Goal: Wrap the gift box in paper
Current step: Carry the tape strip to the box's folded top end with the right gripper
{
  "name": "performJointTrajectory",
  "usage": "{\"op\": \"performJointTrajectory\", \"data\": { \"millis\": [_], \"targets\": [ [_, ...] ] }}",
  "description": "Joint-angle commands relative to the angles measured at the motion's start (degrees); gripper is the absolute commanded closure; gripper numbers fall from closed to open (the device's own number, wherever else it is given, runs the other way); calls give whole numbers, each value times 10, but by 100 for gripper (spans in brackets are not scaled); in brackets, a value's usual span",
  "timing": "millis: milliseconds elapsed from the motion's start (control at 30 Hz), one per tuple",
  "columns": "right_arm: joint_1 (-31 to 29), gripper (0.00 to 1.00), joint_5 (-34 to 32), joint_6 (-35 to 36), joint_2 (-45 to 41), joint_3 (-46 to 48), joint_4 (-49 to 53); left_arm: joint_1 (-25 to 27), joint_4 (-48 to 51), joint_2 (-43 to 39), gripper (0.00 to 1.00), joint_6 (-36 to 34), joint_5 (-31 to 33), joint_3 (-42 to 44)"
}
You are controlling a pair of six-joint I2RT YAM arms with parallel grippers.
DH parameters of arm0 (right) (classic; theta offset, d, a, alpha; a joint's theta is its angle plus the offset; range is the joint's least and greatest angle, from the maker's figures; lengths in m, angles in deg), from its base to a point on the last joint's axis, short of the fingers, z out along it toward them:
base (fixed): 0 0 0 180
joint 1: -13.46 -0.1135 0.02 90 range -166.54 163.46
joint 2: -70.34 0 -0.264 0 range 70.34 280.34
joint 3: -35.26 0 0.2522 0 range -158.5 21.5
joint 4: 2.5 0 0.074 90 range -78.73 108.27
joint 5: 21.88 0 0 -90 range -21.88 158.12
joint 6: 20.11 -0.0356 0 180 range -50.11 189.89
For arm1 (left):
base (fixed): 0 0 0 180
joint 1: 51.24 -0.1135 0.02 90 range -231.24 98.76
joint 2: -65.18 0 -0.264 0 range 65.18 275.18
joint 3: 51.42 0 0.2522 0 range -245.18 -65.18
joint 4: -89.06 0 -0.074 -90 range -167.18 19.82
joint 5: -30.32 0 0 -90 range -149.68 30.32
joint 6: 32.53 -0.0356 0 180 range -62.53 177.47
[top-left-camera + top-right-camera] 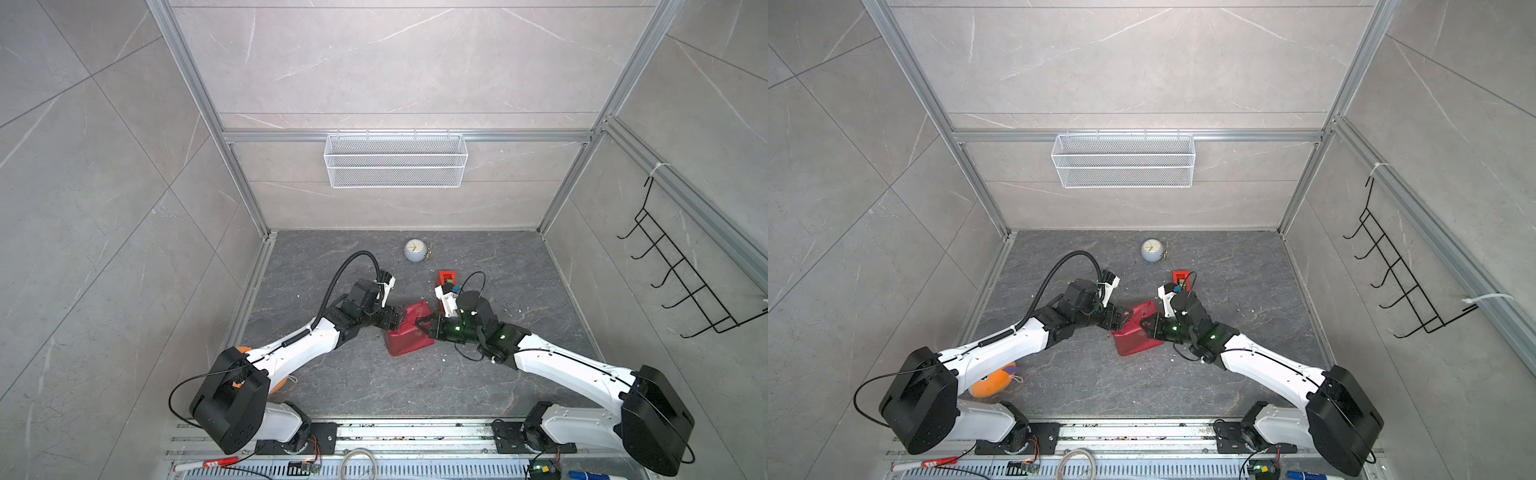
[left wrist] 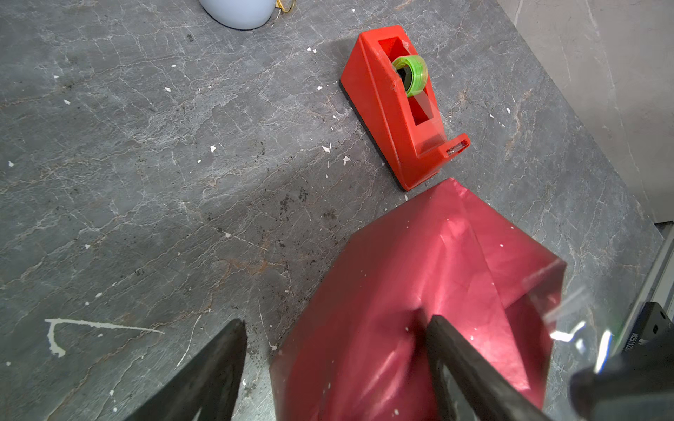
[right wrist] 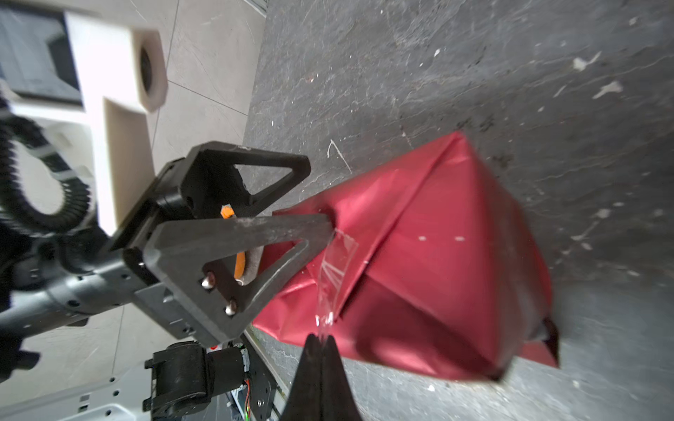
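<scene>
The dark grey marbled tabletop (image 1: 353, 382) carries everything, with a white wire mesh basket (image 1: 395, 160) hung on the back wall above it. Near the tabletop's middle, between the two arms, lies a parcel. The paper (image 1: 409, 336) is folded round the gift box, shiny red side out, and hides the box in both top views. The paper's flaps are creased into triangular folds at one end.

The left gripper (image 2: 335, 322) has its jaws spread. One jaw presses its tip onto the paper and the other hangs off the parcel above the tabletop. The right gripper (image 3: 321, 339) meets the parcel from the opposite side. Its jaws are pressed together, pinching a strip of clear tape (image 3: 333, 269) that runs across a fold to the left jaw's tip.

A red tape dispenser (image 2: 394, 109) with a green roll stands just beyond the parcel. A small pale clock (image 1: 414, 249) sits farther back.
</scene>
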Motion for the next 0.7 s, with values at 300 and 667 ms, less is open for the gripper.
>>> {"op": "performJointTrajectory", "data": {
  "millis": [300, 667],
  "targets": [
    [-36, 100, -74, 6, 40, -46, -14, 2, 45, 8, 21, -23, 11, 12],
    [-47, 100, -77, 57, 52, -64, 12, 2, 41, 8, 21, -20, 11, 16]
  ]
}}
